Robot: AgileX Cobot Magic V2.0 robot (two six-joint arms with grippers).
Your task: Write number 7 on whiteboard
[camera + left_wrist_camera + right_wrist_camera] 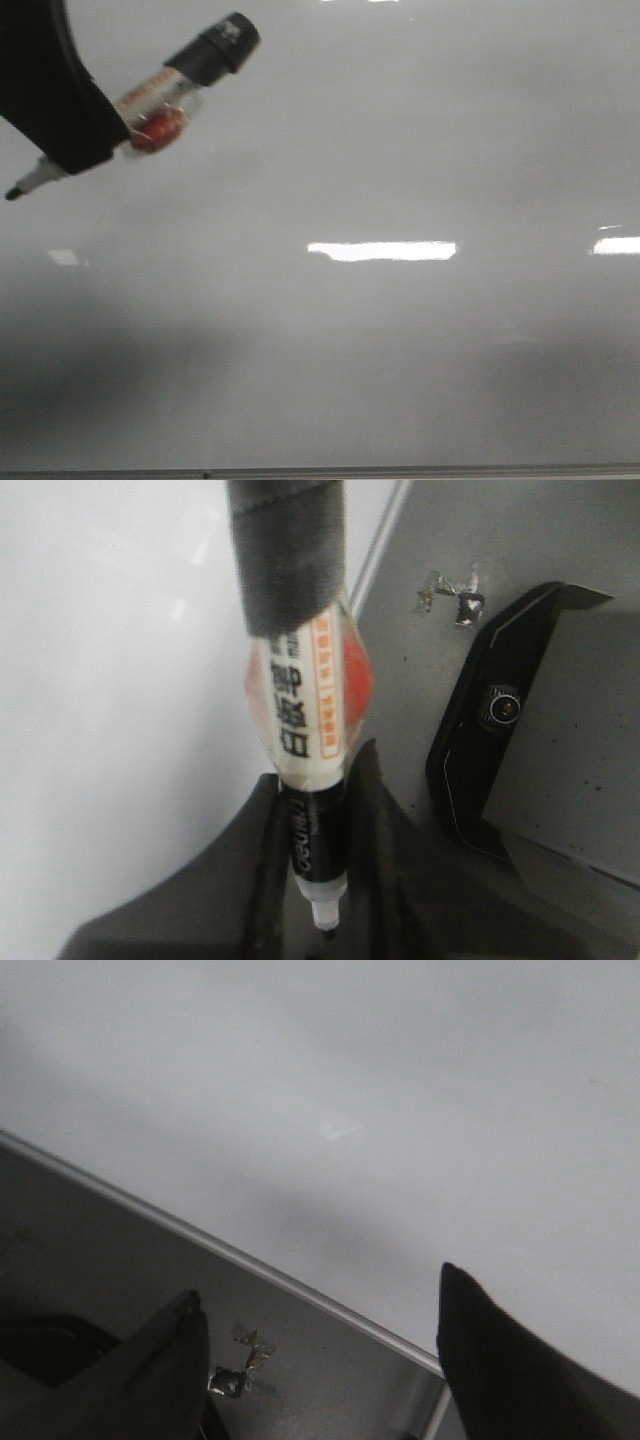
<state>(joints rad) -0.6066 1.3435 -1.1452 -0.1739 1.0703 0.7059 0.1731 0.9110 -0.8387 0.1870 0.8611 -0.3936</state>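
The whiteboard [400, 150] fills nearly the whole front view, glossy and pale grey, with bright strips of light reflected across its middle and a thin metal edge running along the bottom. I can see no drawn figure on it anywhere; the surface looks bare of ink in all three views.

Up in the near-left corner of the front view, the left claw [60, 120] is clamped on a marker pen [170, 95]. The pen lies at a slant: its black cap end points up and to the right, its dark tip [12, 194] pokes out below the claw toward the left edge. The barrel is clear with a printed label and something red showing inside it. Whether the tip touches the board I cannot tell from here.

From the left wrist, the same pen runs straight up between the two dark fingers [215, 880], gripped snugly on its black lower section, the white nib end just past them. Beside the board's metal edge in that view lies a grey bench surface [420, 680] with a crumpled scrap of foil [450, 592] and a black-framed device with a small lens [503, 707].

The right claw [320, 1330] stands wide apart and holds nothing, hanging over the board's metal edge, the same foil scrap near one finger.
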